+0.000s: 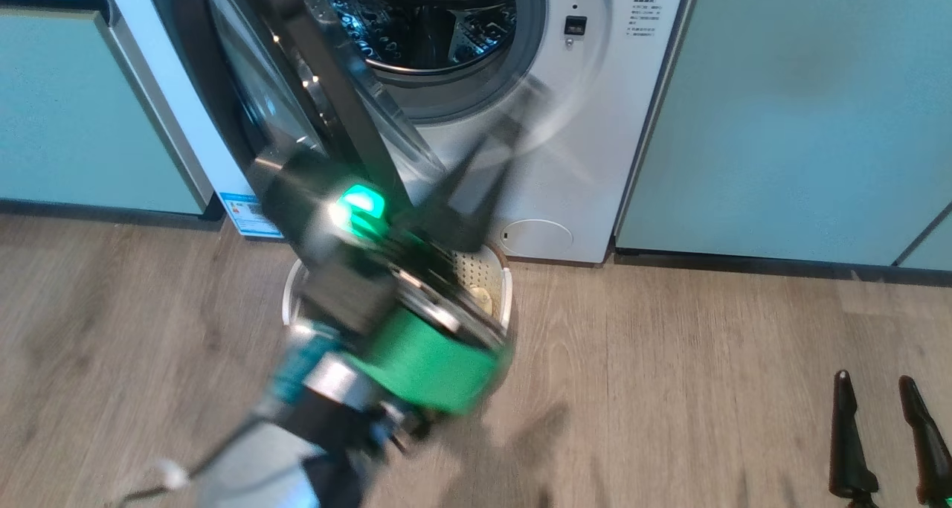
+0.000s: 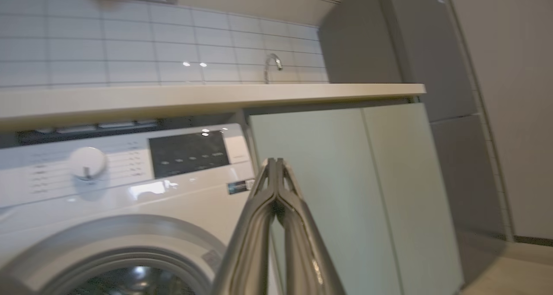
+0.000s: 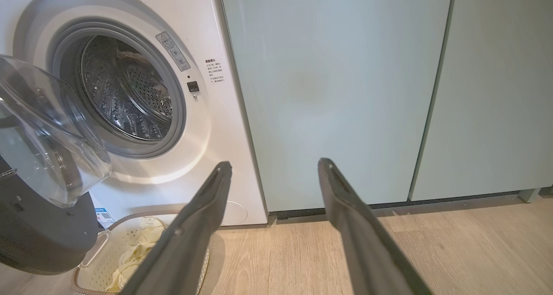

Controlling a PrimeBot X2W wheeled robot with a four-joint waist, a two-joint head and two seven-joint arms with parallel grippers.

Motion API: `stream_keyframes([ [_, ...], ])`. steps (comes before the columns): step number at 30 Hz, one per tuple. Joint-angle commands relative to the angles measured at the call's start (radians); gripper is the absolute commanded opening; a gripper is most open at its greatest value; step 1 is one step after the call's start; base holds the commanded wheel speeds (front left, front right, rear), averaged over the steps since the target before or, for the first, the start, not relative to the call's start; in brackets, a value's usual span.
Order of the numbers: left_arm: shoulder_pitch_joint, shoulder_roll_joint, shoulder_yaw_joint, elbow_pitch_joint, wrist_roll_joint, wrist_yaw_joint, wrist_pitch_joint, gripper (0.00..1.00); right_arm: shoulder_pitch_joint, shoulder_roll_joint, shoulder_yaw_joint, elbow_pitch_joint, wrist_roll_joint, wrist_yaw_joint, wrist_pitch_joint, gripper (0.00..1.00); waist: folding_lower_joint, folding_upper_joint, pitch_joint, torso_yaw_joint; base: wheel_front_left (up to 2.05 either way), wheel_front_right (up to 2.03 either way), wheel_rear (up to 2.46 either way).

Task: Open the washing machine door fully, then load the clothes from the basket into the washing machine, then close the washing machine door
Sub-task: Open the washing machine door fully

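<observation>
The white washing machine (image 1: 595, 121) stands open, and its steel drum (image 3: 125, 96) looks empty. The glossy black washing machine door (image 1: 245, 99) is swung out to the left; its clear glass bowl (image 3: 43, 135) bulges toward the drum. The cream basket (image 1: 508, 288) sits on the floor in front of the machine, half hidden under my blurred left arm. Pale yellow clothes (image 3: 138, 252) lie in the basket (image 3: 93, 264). My left gripper (image 1: 513, 125) hangs above the basket, pointing at the machine's front, shut and empty (image 2: 274, 161). My right gripper (image 1: 885, 389) is open low at the right (image 3: 274, 163).
Pale green cabinets (image 1: 803, 106) flank the machine on both sides. A counter (image 2: 216, 96) with a tap (image 2: 272, 66) runs above the machine. Wooden floor (image 1: 706, 389) stretches between the basket and my right gripper.
</observation>
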Motion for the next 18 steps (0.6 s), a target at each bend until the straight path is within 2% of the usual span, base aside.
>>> stream_keyframes([
  [1, -0.017, 0.007, 0.014, -0.027, -0.012, -0.004, 0.012, 0.0, -0.03, -0.016, 0.02, -0.028, -0.009, -0.003, -0.01, 1.0, 0.0, -0.0001, 0.001, -0.001, 0.0, 0.0, 0.0],
  [5, 0.04, -0.001, -0.113, 0.01, -0.066, -0.008, 0.057, 0.0, -0.031, -0.016, 0.023, -0.028, -0.01, -0.003, -0.01, 1.0, 0.0, -0.0001, 0.005, -0.007, 0.0, 0.0, 0.0],
  [9, 0.094, -0.004, -0.194, 0.071, -0.102, 0.004, 0.083, 0.0, -0.034, -0.016, 0.027, -0.027, -0.014, -0.003, -0.01, 1.0, 0.0, -0.0001, 0.012, -0.012, 0.0, 0.0, 0.0],
  [13, 0.136, -0.005, -0.225, 0.128, -0.13, 0.03, 0.095, 0.0, -0.038, -0.016, 0.027, -0.026, -0.018, -0.003, -0.01, 1.0, 0.0, -0.0001, 0.018, -0.015, 0.0, 0.0, 0.0],
  [18, 0.161, -0.003, -0.22, 0.185, -0.14, 0.058, 0.098, 0.0, -0.039, -0.016, 0.023, -0.023, -0.02, -0.003, -0.01, 1.0, 0.0, -0.0001, 0.022, -0.016, 0.0, 0.0, 0.0],
])
